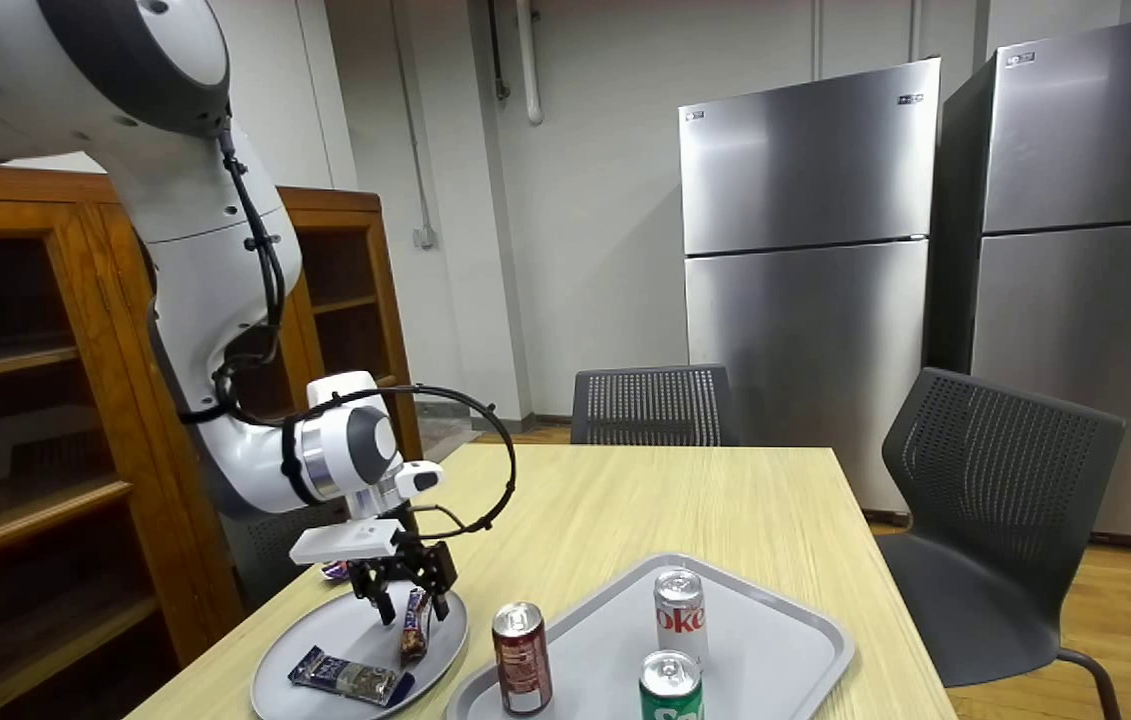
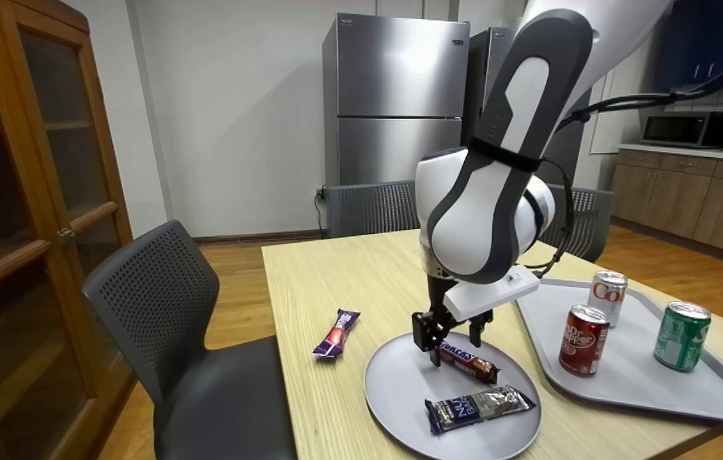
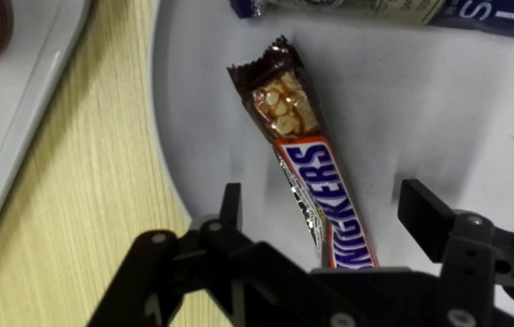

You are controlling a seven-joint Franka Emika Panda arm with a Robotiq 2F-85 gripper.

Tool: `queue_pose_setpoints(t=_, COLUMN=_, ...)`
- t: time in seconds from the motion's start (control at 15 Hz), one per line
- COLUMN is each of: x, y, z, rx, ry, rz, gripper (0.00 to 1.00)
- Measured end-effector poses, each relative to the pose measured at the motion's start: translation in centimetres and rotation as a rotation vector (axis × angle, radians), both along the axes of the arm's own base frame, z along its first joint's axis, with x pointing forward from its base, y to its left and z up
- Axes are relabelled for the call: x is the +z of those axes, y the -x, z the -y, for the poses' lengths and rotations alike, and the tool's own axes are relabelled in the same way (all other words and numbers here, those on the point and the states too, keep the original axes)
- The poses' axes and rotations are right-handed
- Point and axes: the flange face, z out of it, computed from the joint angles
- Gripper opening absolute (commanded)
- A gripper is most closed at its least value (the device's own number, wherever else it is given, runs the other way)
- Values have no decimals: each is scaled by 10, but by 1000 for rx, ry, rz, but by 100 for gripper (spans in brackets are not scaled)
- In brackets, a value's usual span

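On the grey plate [image 2: 393,390], a Snickers bar [image 3: 312,163] and a nut bar [image 2: 479,407] are laid. Over the plate, the gripper [image 3: 325,206] is positioned with jaws spread, the Snickers bar seen between them.

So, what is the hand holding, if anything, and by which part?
Nothing is held: the hand is open, with a gap on each side of the Snickers.

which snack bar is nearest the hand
The Snickers bar: in the wrist view the open hand straddles it; the nut bar lies farther off, the purple-wrapped bar off the plate.
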Motion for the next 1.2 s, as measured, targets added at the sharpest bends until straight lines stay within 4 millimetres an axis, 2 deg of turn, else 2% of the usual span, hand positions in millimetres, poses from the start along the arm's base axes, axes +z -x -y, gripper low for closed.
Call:
queue_pose_setpoints(t=0.47, x=0, y=0, z=0, rx=8, ry=0, rz=-1, gripper=3)
queue_pose_setpoints(t=0.53, x=0, y=0, z=0, rx=8, ry=0, rz=-1, gripper=0)
queue_pose_setpoints(t=0.87, x=1, y=-1, z=-1, rx=9, ry=-3, rz=6, gripper=3)
queue_pose_setpoints(t=1.2, x=13, y=-10, z=-5, rx=17, ry=-18, rz=48, gripper=3)
